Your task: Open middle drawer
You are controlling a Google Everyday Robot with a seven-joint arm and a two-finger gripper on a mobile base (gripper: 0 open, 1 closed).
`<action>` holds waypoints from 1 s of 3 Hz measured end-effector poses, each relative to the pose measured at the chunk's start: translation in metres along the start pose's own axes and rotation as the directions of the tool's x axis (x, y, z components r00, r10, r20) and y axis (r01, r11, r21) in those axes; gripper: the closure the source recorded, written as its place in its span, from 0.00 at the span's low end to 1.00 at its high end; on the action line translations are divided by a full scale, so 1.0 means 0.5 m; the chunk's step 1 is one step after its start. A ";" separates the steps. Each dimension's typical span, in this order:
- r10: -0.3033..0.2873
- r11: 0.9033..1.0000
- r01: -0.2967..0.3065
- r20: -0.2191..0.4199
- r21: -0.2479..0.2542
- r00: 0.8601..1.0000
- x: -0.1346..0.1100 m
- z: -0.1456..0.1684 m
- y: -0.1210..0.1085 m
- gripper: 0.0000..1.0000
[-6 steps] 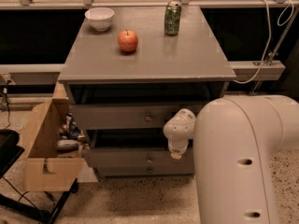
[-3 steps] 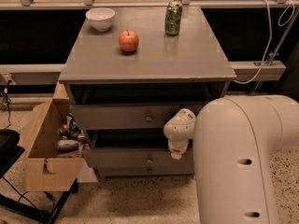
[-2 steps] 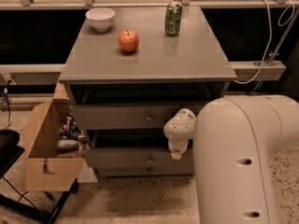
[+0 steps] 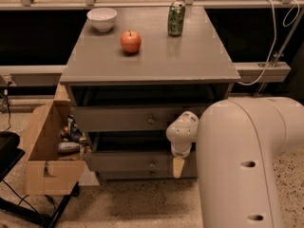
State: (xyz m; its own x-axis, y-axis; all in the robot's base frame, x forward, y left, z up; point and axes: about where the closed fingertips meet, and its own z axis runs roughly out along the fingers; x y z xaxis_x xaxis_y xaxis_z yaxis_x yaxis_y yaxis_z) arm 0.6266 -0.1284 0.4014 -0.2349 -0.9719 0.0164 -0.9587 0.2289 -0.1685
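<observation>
Here, itemised by place in the frame.

- Grey wooden desk, centre: flat top, three drawer fronts stacked below it.
- White round ceramic bowl, upper left of the desk top.
- Red apple, upright, just below and right of the bowl, apart from it.
- Green drinks can, upright, upper centre of the desk top, well apart from the apple.
- Middle drawer, lower centre: grey wooden flat front of medium height, with a small round metal knob at its centre. It sits below a taller, wider front and above a slimmer one, with a dark gap showing above it.
- Gripper, lower centre: a tan tip pointing down beneath a white rounded wrist, in front of the right part of the middle drawer front, right of the knob. Contact with the front cannot be told, but the gripper is open.
- Bulky white robot arm, lower right.
- Open brown cardboard box, lower left beside the desk, holding mixed clutter.
- Speckled floor, bottom.
</observation>
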 end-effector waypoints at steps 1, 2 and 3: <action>0.000 1.000 0.000 0.000 -0.001 1.000 0.000 0.001 0.000 0.00; 0.044 0.996 -0.047 -0.045 -0.071 0.998 0.029 0.013 0.051 0.19; 0.154 0.972 -0.167 -0.091 -0.165 0.984 0.060 -0.018 0.157 0.49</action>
State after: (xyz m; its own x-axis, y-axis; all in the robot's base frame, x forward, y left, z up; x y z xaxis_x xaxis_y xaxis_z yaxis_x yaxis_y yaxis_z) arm 0.5430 -0.1390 0.3974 -0.3932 -0.9160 0.0797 -0.9190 0.3942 -0.0040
